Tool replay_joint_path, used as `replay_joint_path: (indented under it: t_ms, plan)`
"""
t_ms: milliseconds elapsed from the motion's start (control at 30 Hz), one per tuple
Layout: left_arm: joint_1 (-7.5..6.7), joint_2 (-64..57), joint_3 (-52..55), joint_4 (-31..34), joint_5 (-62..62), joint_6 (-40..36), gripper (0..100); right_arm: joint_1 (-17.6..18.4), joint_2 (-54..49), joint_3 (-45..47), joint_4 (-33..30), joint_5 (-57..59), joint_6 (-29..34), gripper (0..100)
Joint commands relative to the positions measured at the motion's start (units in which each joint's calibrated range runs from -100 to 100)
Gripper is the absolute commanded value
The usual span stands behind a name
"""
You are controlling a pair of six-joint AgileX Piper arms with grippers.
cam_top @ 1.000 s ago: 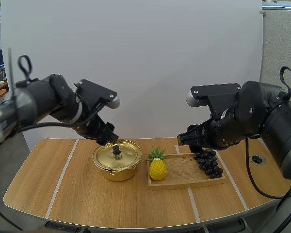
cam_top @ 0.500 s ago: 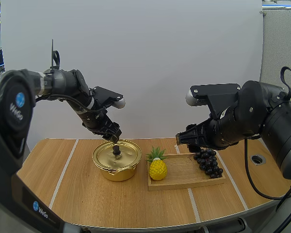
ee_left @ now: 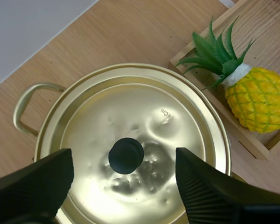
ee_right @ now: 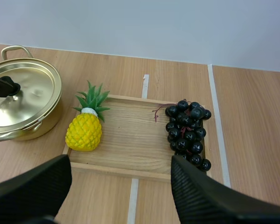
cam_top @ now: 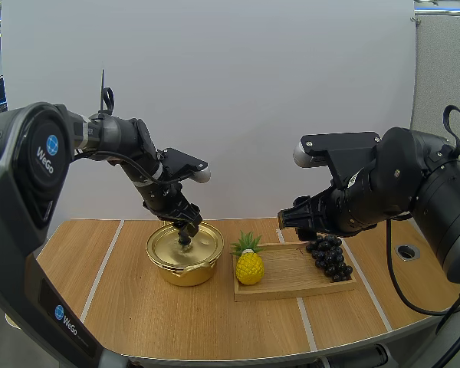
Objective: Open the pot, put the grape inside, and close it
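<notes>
The left gripper, fingers spread, straddles the black knob of the gold lid, apparently ready to pinch and lift it off the pot, left of centre in the high view. The right gripper, also spread, hovers over the wooden tray, likely staged for the bunch of grapes, which lies right of centre at the opposite end from a pineapple.
</notes>
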Motion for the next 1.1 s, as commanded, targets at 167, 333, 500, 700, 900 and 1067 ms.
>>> replay_joint_path:
  t_ms: [167, 333, 500, 700, 900, 1067]
  plan:
    - [-0.15, 5.67, -0.6, 0.4, -6.01, 0.2, 100, -0.2, -0.21, -0.51, -0.19, -1.07, -0.24, 100]
    - [-0.15, 7.13, -0.59, 0.4, -7.24, 0.2, 100, -0.2, -0.21, -0.51, -0.19, -1.07, -0.24, 100]
    - [-0.15, 7.13, -0.59, 0.4, -7.24, 0.2, 100, -0.2, -0.21, -0.51, -0.19, -1.07, -0.24, 100]
    - [-0.15, 7.13, -0.59, 0.4, -5.89, 0.0, 13, -0.2, -0.21, -0.51, -0.19, -1.07, -0.24, 100]
    - [-0.15, 6.87, -0.59, 0.4, -3.61, 0.0, 1, -0.2, -0.21, -0.51, -0.19, -1.07, -0.24, 100]
    - [-0.15, 3.17, -0.59, 0.19, -0.45, -0.1, 1, -0.2, -0.21, -0.51, -0.19, -1.07, -0.24, 100]
